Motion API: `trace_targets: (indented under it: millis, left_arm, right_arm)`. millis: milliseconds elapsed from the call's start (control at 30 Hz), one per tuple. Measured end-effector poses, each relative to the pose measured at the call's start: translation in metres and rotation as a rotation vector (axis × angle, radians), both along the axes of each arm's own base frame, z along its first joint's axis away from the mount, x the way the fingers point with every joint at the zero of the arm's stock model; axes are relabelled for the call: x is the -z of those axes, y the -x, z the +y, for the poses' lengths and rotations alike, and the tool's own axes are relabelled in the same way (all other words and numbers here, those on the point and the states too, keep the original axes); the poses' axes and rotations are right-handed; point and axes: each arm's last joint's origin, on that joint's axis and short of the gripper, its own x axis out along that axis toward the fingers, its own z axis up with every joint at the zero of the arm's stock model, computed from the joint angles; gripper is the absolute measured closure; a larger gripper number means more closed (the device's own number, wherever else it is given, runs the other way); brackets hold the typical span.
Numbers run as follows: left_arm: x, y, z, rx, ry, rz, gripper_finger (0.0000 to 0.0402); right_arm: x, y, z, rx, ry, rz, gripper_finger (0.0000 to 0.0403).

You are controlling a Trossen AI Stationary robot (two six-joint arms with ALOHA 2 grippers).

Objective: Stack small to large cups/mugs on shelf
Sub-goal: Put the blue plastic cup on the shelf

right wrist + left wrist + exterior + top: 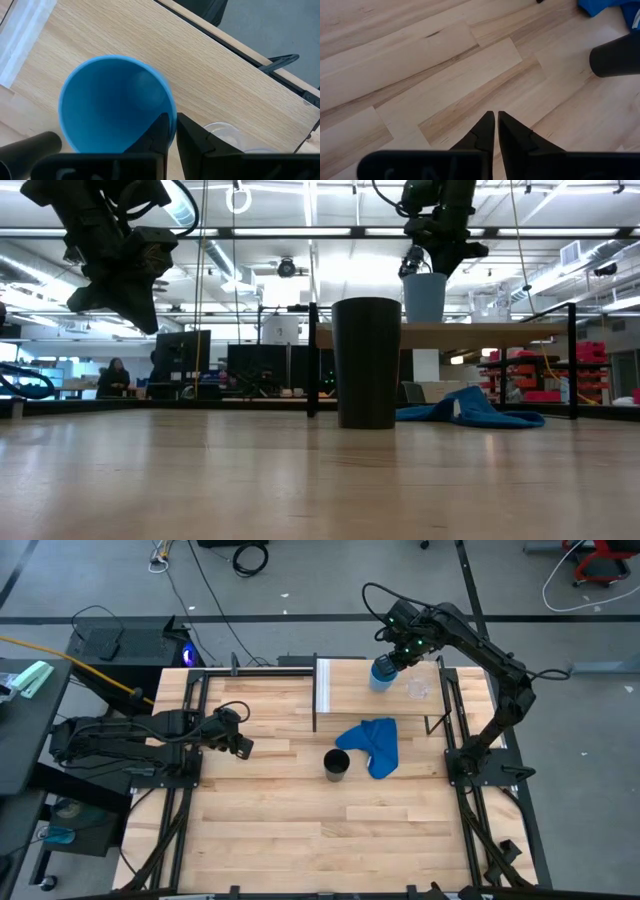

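Note:
The bright blue cup (381, 674) stands upright on the pale wooden shelf (350, 682) at the table's far side. My right gripper (171, 118) hangs over it, pointing down and slightly open, with one finger inside the cup and one outside. The small clear glass (418, 688) stands on the shelf just right of the cup. In front of the shelf, the black tumbler (337, 764) stands upright on the table. My left gripper (496, 116) hovers shut over bare planks at the table's left, holding nothing. My right gripper straddles the blue cup's rim (173, 113) from above, on the side toward the clear glass. A thin gap shows beside the wall, and I cannot tell whether either finger touches it. The cup's base rests on the shelf (480, 330).
A crumpled blue cloth (375, 745) lies on the table between the tumbler and the shelf's right legs. Black frame rails run along the table's left and right edges. Bare planks fill the near half of the table.

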Motion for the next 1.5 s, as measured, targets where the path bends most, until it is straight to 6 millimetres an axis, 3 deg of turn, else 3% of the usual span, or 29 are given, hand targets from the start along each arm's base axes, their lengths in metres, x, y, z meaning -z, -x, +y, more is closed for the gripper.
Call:
trace_targets:
  millis: [500, 967, 1500]
  left_arm:
    - [0.0, 0.0, -0.0001, 0.0, 0.0, 0.0, 0.0362]
    - [0.0, 0.0, 0.0, 0.0, 0.0, 0.0, 0.0371]
    - [0.0, 0.0, -0.0001, 0.0, 0.0, 0.0, 0.0369]
  right_arm:
    - [0.0, 0.0, 0.0, 0.008, -0.002, -0.002, 0.0361]
    - [0.0, 0.0, 0.0001, 0.018, -0.006, -0.005, 0.0307]
    - [-0.0001, 0.0, 0.0, 0.018, -0.005, -0.004, 0.03]
